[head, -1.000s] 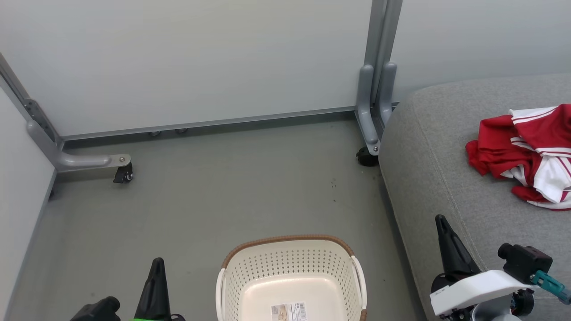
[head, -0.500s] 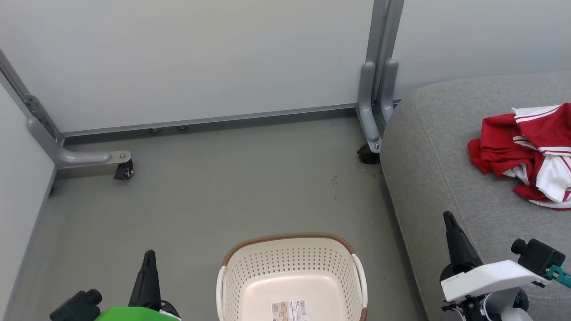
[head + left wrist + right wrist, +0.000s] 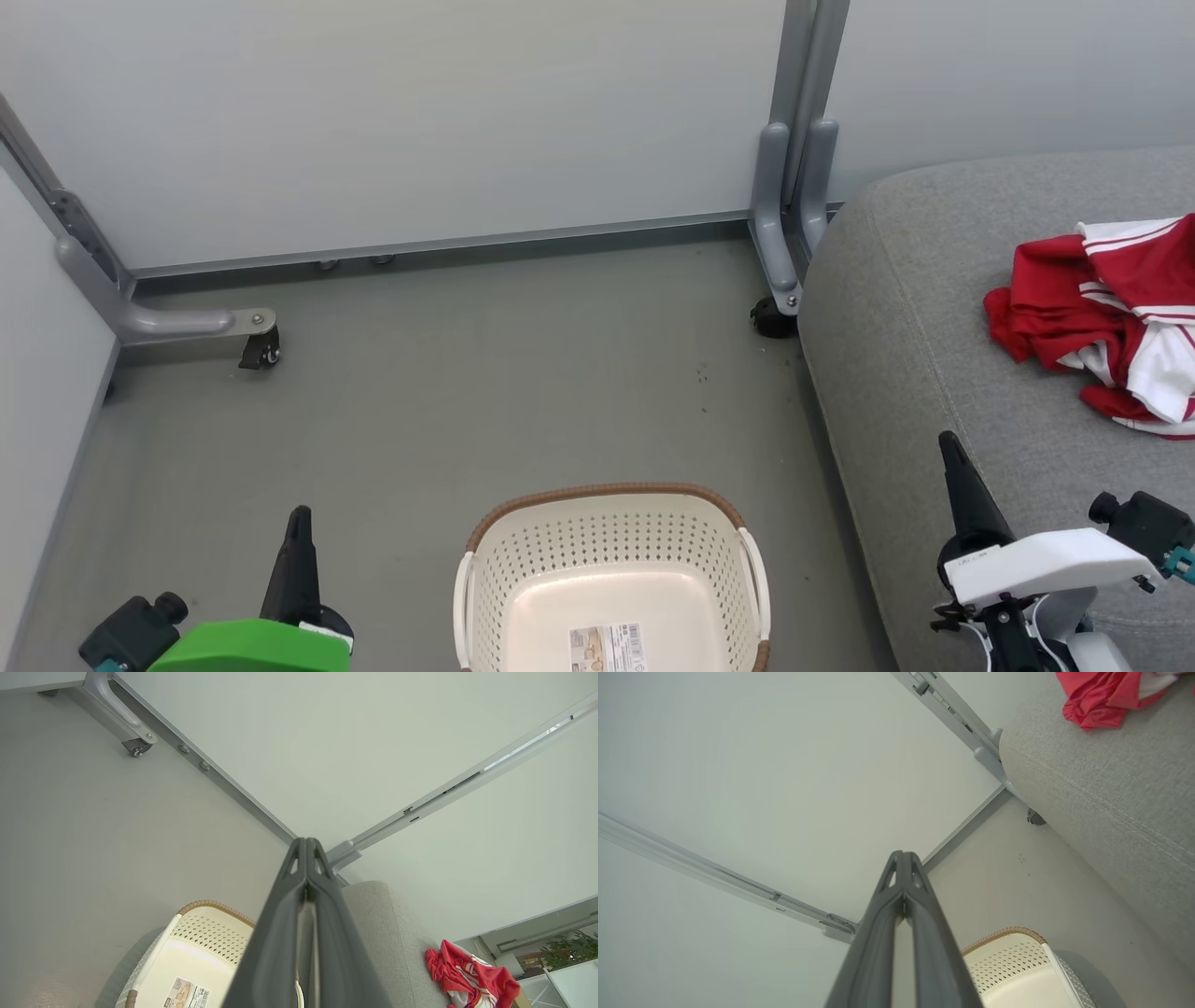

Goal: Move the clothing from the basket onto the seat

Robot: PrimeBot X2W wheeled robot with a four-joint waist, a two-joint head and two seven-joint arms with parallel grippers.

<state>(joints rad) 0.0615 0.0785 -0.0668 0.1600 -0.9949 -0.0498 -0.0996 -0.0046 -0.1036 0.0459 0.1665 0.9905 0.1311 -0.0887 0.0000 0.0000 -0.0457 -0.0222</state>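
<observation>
**Clothing (image 3: pixel 1074 299) lies on the seat (image 3: pixel 915 308), well apart from both closed grippers**

At the lower left of the head view the left gripper (image 3: pixel 299 523) hangs over the grey floor (image 3: pixel 467 392). Its two dark fingers are pressed together tip to tip with nothing between them, as the left wrist view also shows.

Just to its right, and not touching it, the basket (image 3: pixel 607 490) stands on the floor. Its brown rim faces up, and a paper label (image 3: pixel 607 646) shows on its bare cream bottom.

A narrow strip of floor separates the basket's right handle (image 3: pixel 752 579) from the seat's left edge.

The right gripper (image 3: pixel 952 453) shows against the seat's near part, close to that left edge. Its fingers are likewise closed on each other and grip nothing.

The red and white clothing sits in a rumpled heap on the seat's top. It is well in from the left edge and runs out past the right side of the head view.

It lies beyond the right gripper and to that gripper's right, well apart from it. It is farther again from the left gripper, with the basket and the seat's left edge between them.
</observation>
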